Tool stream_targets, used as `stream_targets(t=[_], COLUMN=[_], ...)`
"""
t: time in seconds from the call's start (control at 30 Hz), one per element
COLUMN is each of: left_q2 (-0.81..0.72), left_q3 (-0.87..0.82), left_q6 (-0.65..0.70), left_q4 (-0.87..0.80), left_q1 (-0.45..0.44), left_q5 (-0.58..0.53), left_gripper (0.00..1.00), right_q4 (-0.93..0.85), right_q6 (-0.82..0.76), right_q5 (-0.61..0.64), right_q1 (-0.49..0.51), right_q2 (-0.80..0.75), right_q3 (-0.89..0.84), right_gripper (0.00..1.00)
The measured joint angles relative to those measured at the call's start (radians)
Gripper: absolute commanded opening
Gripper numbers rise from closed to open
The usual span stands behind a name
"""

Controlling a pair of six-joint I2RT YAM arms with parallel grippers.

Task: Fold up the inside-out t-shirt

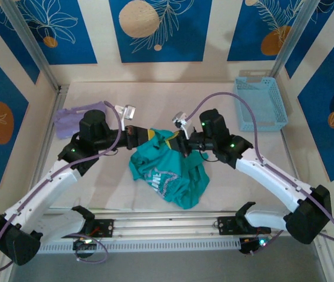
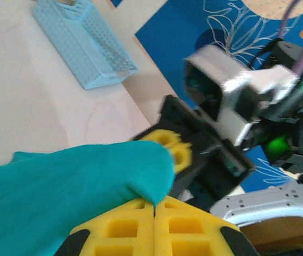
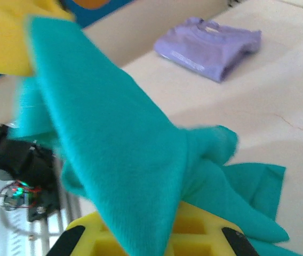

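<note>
Blurred right gripper [image 2: 174,149] behind teal t-shirt [image 2: 61,186], itself cut off at left edge; blue basket [image 2: 87,53] cropped at top.

T-shirt [image 1: 167,170] centre, seemingly partly lifted; basket [image 1: 261,106] rear right, folded garment [image 1: 73,120] rear left.

L gripper [image 1: 149,135] & R gripper [image 1: 173,139] both clamped shut, tips close together, arms angled inward

Soft, even light from above keeps the tabletop [image 1: 173,94] bright, with only faint shadows and no glare. Both wrist views are blurred: the close t-shirt [image 3: 119,149] looks soft and the background is smeared.
</note>
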Motion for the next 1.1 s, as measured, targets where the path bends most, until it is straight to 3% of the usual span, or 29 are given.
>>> stream_targets(t=[0.1, 0.23, 0.8, 1.03, 1.1], left_q2=[-0.002, -0.002, -0.015, 0.027, 0.049], left_q3=[0.0, 0.0, -0.043, -0.04, -0.036], left_q6=[0.023, 0.048, 0.061, 0.079, 0.089], left_q4=[-0.047, -0.092, -0.11, -0.111, -0.115], left_q1=[0.006, 0.006, -0.023, -0.042, -0.049], left_q5=[-0.059, -0.094, -0.081, -0.079, -0.079], left_gripper=[0.0, 0.07, 0.34, 0.35, 0.3], right_q4=[0.027, 0.04, 0.039, 0.035, 0.034], right_q6=[0.029, 0.053, 0.089, 0.088, 0.088], right_q5=[-0.097, -0.138, -0.069, -0.046, -0.04], right_q1=[-0.012, -0.012, 0.013, 0.027, 0.028], right_q2=[-0.025, -0.021, 0.011, 0.013, 0.012], right_q3=[-0.005, -0.005, -0.005, -0.005, -0.005], right_gripper=[0.0, 0.0, 0.0, 0.0, 0.0])
